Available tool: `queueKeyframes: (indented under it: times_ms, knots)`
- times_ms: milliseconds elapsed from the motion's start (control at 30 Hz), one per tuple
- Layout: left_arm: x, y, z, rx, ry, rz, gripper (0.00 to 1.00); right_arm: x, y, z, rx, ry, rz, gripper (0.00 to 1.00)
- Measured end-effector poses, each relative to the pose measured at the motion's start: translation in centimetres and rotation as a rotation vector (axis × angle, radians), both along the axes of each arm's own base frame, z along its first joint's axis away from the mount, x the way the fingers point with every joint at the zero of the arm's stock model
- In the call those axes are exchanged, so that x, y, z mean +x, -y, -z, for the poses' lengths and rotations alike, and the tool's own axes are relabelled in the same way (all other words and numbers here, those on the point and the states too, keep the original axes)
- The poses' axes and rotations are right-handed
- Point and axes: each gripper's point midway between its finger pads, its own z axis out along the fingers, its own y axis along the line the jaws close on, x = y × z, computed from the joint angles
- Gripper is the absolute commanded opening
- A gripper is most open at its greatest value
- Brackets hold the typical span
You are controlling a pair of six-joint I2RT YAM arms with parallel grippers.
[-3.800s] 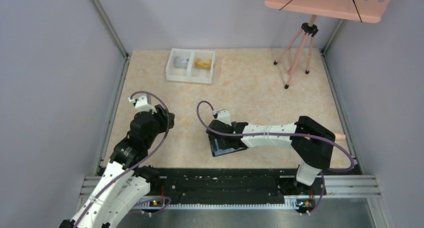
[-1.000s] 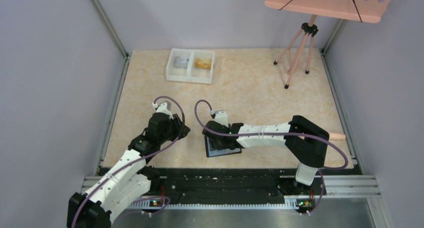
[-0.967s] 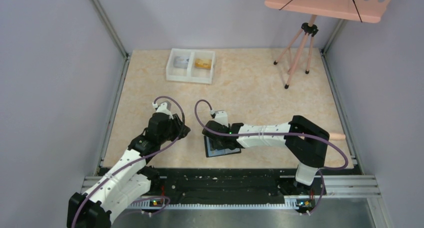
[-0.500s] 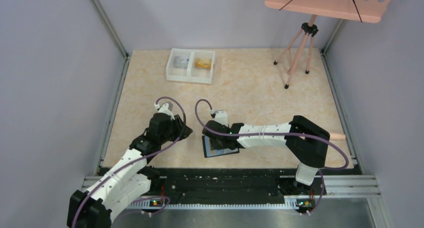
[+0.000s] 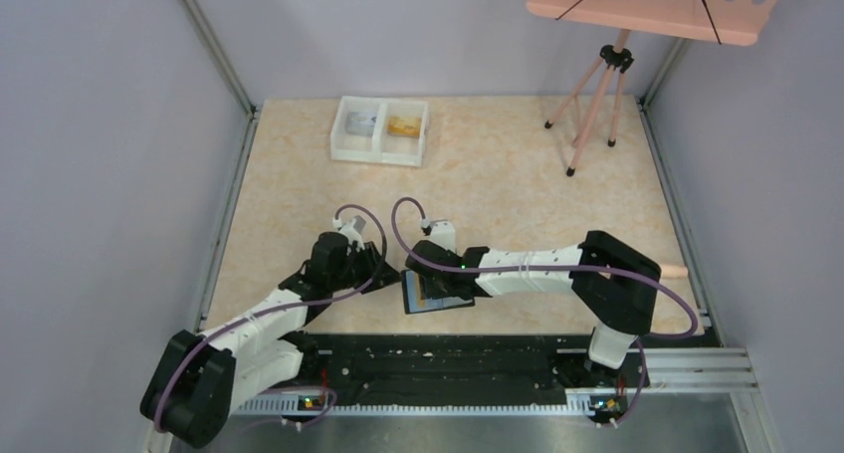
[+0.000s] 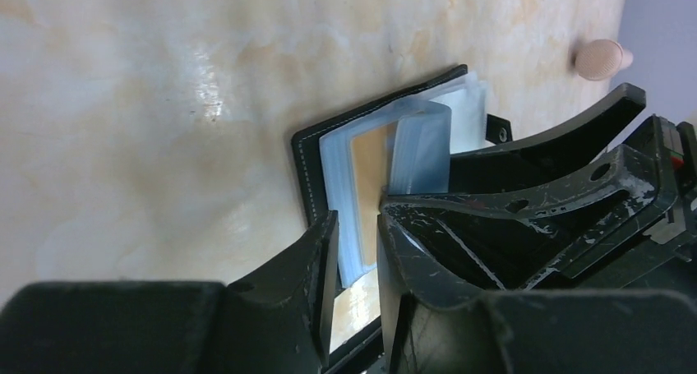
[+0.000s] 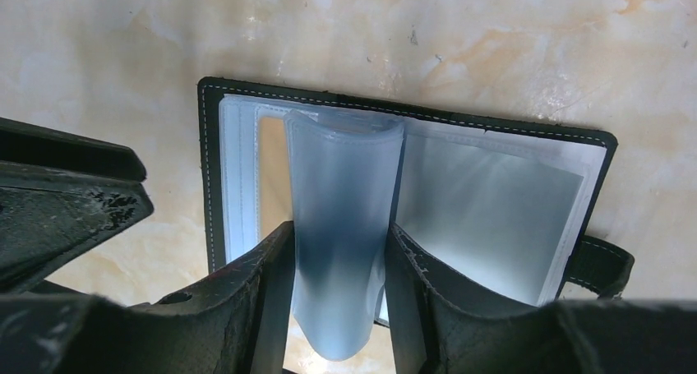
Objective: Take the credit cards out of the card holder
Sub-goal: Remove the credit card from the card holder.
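The black card holder (image 5: 439,302) lies open on the table near the front edge. It also shows in the left wrist view (image 6: 305,173) and the right wrist view (image 7: 209,156). An orange-gold credit card (image 6: 366,164) sits in its left clear pocket, also seen in the right wrist view (image 7: 270,173). My right gripper (image 7: 339,236) is shut on a bundle of clear plastic sleeves (image 7: 341,193) and holds them upright; it shows from above (image 5: 430,276). My left gripper (image 6: 358,214) is slightly open, its fingers just left of the holder, next to the right one in the top view (image 5: 386,274).
A white two-compartment tray (image 5: 378,152) with small items stands at the back. A pink tripod stand (image 5: 597,85) is at the back right. A pink peg (image 5: 677,270) lies right of the right arm. A black rail (image 5: 448,358) runs along the near edge.
My left arm has reached right, bringing its gripper up to the holder's left edge. The holder has slid slightly left. The right gripper has closed on the sleeves.
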Motion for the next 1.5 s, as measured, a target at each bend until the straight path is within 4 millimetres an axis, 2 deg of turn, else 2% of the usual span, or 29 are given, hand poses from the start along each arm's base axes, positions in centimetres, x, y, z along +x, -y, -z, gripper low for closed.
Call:
queueKeyframes:
  times_ms: [300,567,733,1000,1267,1500]
  knots:
    - [0.3,2.2,-0.2,-0.091,-0.004,0.058,0.20,0.0,0.0,0.1,0.010,0.000,0.005,0.41]
    - [-0.3,3.0,3.0,-0.093,-0.079,0.077,0.12,-0.1,-0.1,0.0,0.013,-0.003,0.003,0.41]
    - [-0.1,3.7,3.3,-0.106,-0.068,0.091,0.08,-0.1,0.1,0.1,0.009,-0.003,0.004,0.41]
    - [0.3,3.9,3.5,-0.078,-0.076,0.091,0.06,-0.2,0.7,0.0,-0.002,0.001,0.008,0.47]
    - [0.5,4.0,3.5,-0.059,-0.082,0.088,0.06,0.2,2.3,-0.3,-0.062,0.030,0.036,0.50]
    - [0.5,4.0,3.5,-0.054,-0.084,0.090,0.06,0.5,4.3,-1.7,-0.098,0.074,0.072,0.51]
